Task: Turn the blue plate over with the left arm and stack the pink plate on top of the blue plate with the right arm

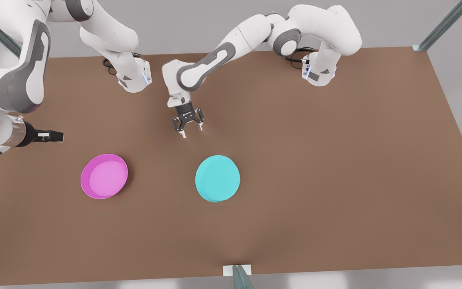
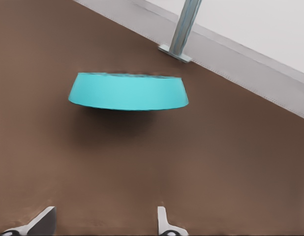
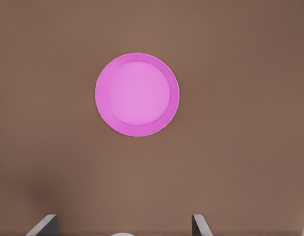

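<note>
The blue plate (image 1: 217,178) lies on the brown table (image 1: 335,168) near the centre in the front view, its plain flat face up. In the left wrist view the blue plate (image 2: 127,92) sits ahead of my open left gripper (image 2: 104,226). My left gripper (image 1: 191,130) hovers behind the plate, apart from it, holding nothing. The pink plate (image 1: 104,176) rests at the front view's left with its lighter inside up. From above, the pink plate (image 3: 137,95) lies well below my open right gripper (image 3: 122,228). My right gripper (image 1: 56,137) hangs empty left of the pink plate.
Both arm bases (image 1: 134,76) (image 1: 319,72) stand at the table's back edge. A metal post (image 1: 239,276) rises at the middle of the front edge, and another post (image 1: 443,24) at the back right corner. The post (image 2: 184,29) stands beyond the blue plate.
</note>
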You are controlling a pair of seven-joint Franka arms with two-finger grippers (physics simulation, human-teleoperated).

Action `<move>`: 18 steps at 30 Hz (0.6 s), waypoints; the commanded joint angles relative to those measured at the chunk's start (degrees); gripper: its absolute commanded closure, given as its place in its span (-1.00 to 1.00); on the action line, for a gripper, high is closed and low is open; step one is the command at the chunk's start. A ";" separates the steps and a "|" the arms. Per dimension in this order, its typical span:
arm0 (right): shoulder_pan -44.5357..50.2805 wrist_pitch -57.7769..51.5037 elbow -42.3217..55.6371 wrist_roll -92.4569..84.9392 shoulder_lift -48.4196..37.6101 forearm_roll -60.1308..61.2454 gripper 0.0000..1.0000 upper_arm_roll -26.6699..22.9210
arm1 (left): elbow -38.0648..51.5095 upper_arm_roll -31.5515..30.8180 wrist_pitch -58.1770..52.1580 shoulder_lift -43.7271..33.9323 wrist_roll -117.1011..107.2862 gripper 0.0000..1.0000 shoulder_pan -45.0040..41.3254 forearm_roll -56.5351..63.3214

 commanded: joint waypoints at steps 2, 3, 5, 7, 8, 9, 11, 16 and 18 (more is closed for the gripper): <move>-1.89 3.25 -1.82 -0.65 1.24 -0.06 -1.00 -0.10 | 0.20 0.65 -21.07 -21.83 21.43 -1.00 11.96 -39.52; -2.43 6.15 -3.93 -0.83 1.50 -0.24 -1.00 -0.10 | 0.20 0.74 -29.08 -28.86 42.00 -1.00 18.73 -39.88; -5.32 15.20 -10.52 -3.38 1.50 -0.15 -1.00 -0.10 | 0.20 4.06 -37.25 -33.35 68.11 -1.00 29.11 -39.18; -9.46 19.60 -13.25 -3.55 6.07 0.99 -1.00 -0.10 | -1.29 19.62 -44.47 -33.27 101.95 -1.00 30.17 -39.62; -11.12 21.36 -13.25 -3.55 8.35 1.26 -1.00 -0.01 | -2.18 24.29 -45.52 -33.36 113.30 -1.00 31.58 -39.70; -12.18 24.17 -13.25 -4.69 10.46 1.61 -1.00 -0.01 | -2.35 26.32 -46.93 -33.79 118.32 -1.00 32.28 -39.62; -15.17 27.60 -13.25 -8.39 15.03 3.72 -1.00 -0.01 | -6.48 -14.94 -42.64 -39.07 118.85 -1.00 66.26 -27.25; -18.42 48.15 -22.47 -21.91 16.18 11.71 -1.00 0.08 | -22.23 -21.76 -32.69 -46.91 125.55 -1.00 75.09 -26.08; -19.21 50.89 -26.17 -23.24 15.83 14.17 -1.00 0.16 | -21.07 -21.67 -33.57 -45.75 123.87 -1.00 74.91 -25.47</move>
